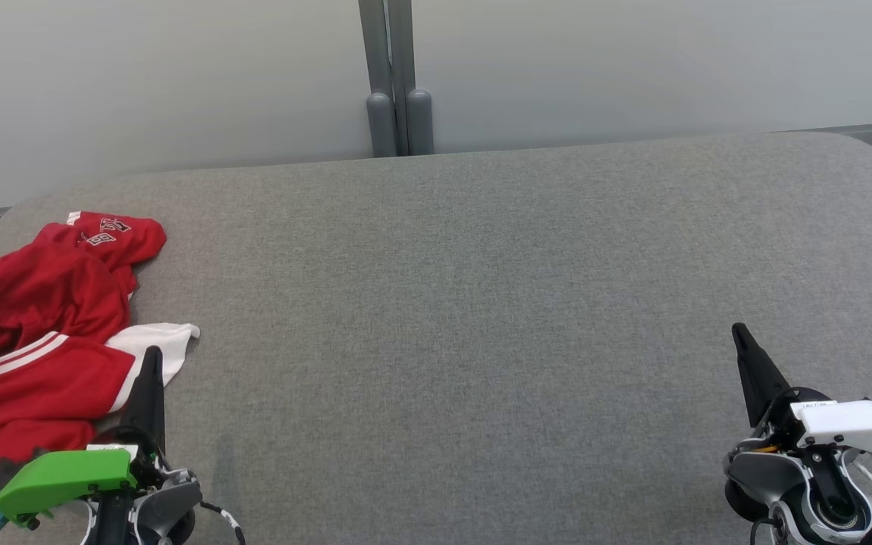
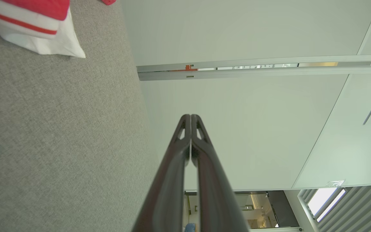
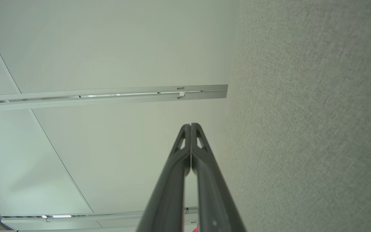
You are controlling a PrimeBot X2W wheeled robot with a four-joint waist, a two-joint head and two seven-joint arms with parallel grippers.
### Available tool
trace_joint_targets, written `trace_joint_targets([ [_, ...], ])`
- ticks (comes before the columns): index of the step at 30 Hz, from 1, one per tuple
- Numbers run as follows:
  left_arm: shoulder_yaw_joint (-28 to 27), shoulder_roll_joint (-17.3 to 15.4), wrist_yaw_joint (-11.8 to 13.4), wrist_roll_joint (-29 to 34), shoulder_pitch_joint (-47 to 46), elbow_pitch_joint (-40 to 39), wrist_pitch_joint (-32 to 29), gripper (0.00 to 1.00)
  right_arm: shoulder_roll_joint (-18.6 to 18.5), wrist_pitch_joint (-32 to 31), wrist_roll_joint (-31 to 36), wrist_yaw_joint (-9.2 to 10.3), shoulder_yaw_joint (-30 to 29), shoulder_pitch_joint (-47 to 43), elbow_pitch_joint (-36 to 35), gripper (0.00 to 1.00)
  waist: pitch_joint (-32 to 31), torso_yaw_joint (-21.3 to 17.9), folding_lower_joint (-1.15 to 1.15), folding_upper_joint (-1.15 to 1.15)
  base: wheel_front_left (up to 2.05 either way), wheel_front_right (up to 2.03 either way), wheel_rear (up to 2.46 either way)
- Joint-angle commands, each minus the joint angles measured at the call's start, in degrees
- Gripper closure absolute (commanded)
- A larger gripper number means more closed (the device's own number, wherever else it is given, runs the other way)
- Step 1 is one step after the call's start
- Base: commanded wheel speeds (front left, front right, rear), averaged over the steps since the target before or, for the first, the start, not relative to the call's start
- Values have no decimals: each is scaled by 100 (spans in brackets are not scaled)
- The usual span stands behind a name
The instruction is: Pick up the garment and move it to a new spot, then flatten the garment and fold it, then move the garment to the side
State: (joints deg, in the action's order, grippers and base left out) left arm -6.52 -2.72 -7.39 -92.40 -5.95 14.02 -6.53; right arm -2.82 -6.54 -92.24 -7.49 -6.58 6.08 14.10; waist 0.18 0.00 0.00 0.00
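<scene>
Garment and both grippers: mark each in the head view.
garment [image 1: 35, 303], head view, its red middle fabric.
left gripper [image 1: 152, 357], head view, tips of shut fingers.
right gripper [image 1: 741, 334], head view, tips of shut fingers.

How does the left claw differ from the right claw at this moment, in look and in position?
The left claw has a green cover at its base; the right claw has a white cover. The left claw stands beside the red and white garment, while the right claw stands over the bare gray surface, far from it. Both are shut, hold nothing, and point away from the robot.
</scene>
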Motion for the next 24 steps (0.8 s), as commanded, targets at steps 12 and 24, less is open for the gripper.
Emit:
trace_joint_targets([
  [12, -8, -39, -27, 5, -65, -6, -14, 100, -10, -10, -34, 0, 1, 31, -25, 100, 0, 0, 0, 0, 0, 0, 0],
  [24, 0, 0, 0, 0, 0, 0, 0, 0, 0, 0, 0, 0, 0, 0, 0, 0, 0, 0, 0, 0, 0, 0, 0],
])
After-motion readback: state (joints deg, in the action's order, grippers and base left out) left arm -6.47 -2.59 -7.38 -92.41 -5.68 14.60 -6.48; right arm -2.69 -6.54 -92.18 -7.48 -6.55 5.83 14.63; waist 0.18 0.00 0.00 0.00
